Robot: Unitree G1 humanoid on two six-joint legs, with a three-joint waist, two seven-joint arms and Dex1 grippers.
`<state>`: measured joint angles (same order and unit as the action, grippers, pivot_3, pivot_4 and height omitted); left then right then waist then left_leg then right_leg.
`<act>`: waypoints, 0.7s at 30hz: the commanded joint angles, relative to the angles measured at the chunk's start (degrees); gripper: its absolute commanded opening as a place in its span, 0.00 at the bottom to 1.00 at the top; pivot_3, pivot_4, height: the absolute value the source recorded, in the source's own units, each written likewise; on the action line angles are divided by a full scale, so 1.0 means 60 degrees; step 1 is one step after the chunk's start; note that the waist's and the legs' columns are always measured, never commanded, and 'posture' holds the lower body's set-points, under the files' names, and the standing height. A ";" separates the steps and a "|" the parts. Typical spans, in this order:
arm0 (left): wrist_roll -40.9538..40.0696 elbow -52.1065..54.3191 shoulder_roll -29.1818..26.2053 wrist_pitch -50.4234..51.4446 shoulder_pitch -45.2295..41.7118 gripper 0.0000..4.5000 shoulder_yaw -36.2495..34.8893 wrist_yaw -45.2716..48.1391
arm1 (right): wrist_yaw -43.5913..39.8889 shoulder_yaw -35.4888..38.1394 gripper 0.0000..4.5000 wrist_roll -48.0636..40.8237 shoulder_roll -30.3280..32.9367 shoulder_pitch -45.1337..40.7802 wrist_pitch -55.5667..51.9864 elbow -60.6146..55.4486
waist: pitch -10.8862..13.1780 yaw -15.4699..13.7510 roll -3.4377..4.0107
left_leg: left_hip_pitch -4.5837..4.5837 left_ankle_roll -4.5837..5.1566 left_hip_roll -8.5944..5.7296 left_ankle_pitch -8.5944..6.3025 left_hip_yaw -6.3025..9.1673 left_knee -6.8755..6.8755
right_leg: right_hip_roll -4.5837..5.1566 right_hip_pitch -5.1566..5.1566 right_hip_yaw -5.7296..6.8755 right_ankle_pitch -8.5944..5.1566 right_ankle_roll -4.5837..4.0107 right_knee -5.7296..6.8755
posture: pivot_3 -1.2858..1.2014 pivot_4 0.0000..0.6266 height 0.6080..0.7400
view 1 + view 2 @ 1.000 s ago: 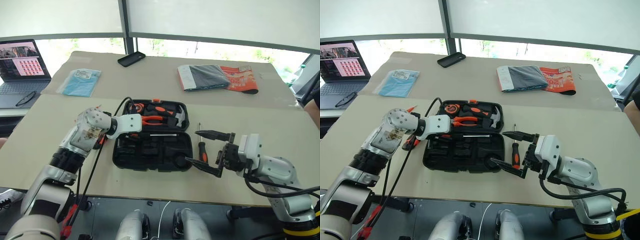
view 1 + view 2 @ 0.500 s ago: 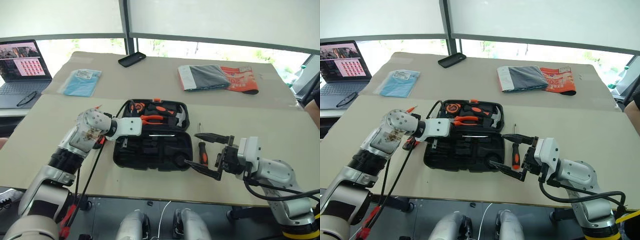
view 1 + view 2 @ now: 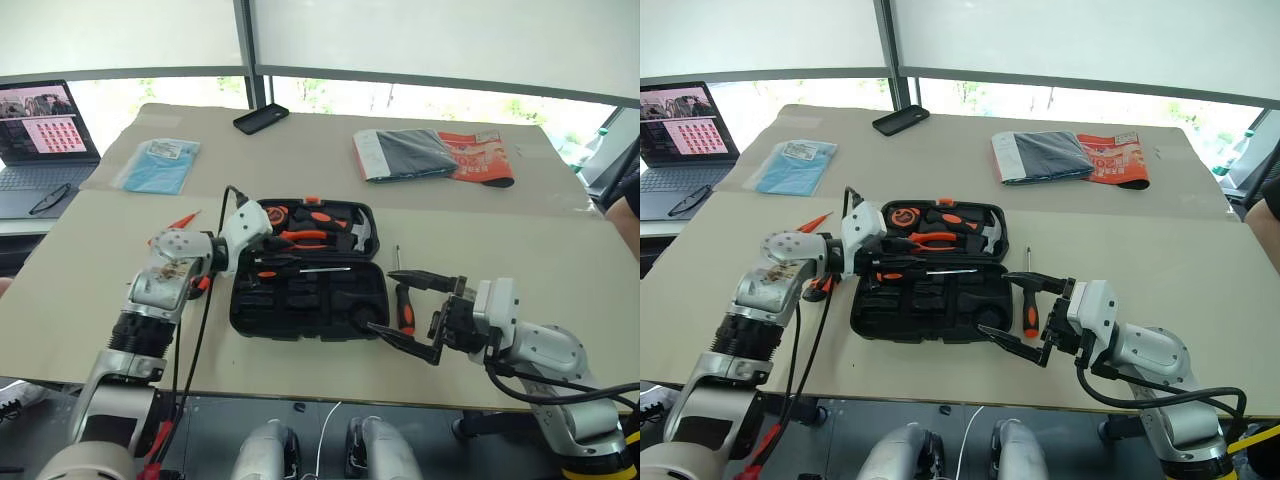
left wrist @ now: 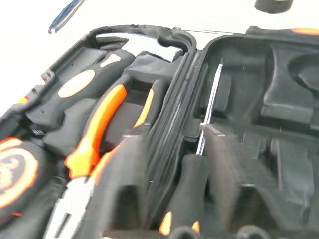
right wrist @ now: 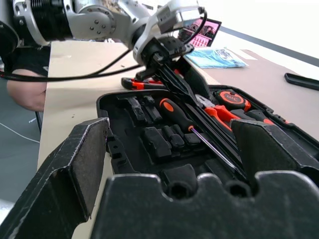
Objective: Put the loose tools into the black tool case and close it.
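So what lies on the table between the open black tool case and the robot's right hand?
One orange-and-black-handled screwdriver lies there, just right of the black plastic clamshell case, with the open right hand straddling its handle. Both eye views show it.

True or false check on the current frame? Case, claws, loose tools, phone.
1. The tool case is closed. False: it lies open on the table.
2. The right claw is open. True.
3. A screwdriver lies on the table just right of the case. True.
4. The phone is inside the case. False: it lies at the table's far edge.
5. The pliers sit in the far half of the case. True.
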<state>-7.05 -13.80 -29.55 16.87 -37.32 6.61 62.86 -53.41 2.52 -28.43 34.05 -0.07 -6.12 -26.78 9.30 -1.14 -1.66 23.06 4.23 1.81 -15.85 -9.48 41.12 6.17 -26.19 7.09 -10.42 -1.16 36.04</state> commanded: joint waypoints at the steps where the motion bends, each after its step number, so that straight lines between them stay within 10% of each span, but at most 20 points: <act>1: 0.0277 -0.0074 0.0189 -0.0427 0.0100 0.01 0.0290 -0.0445 | 0.0044 0.0119 1.00 -0.0220 0.0002 -0.0100 -0.0007 -0.0304 | 0.0000 0.0010 0.0000 | 0.0000 0.0000 0.0000 0.0000 0.0000 -0.0002 | 0.0000 0.0000 0.0000 0.0000 0.0000 -0.0001 | 0.52 0.24 1.00; 14: 0.1404 -0.0757 0.0327 -0.0595 0.0637 0.01 0.1637 -0.1041 | 0.0177 0.0207 1.00 -0.0124 0.0024 0.0150 -0.0034 -0.0356 | -0.0026 0.0013 0.0032 | -0.0032 0.0002 0.0000 -0.0003 0.0001 -0.0009 | 0.0014 0.0023 -0.0007 0.0000 -0.0002 -0.0002 | 0.52 0.24 1.00; 21: -0.0663 -0.0392 0.0822 -0.1460 0.0909 0.06 -0.0147 -0.0630 | 0.1040 0.1048 1.00 -0.0195 -0.0038 0.0678 -0.0173 -0.0477 | -0.0065 -0.0079 0.0087 | -0.0049 0.0080 -0.0001 -0.0050 0.0001 -0.0010 | 0.0045 0.0040 -0.0005 0.0000 -0.0001 -0.0003 | 0.52 0.24 1.00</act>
<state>-6.23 -17.20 -24.19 9.29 -32.62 9.03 56.22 -49.09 4.24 -28.27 33.29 2.40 -6.59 -27.23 8.91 -1.62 -1.14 22.81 4.70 1.81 -16.15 -9.46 41.06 6.44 -25.99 7.07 -10.42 -1.17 36.01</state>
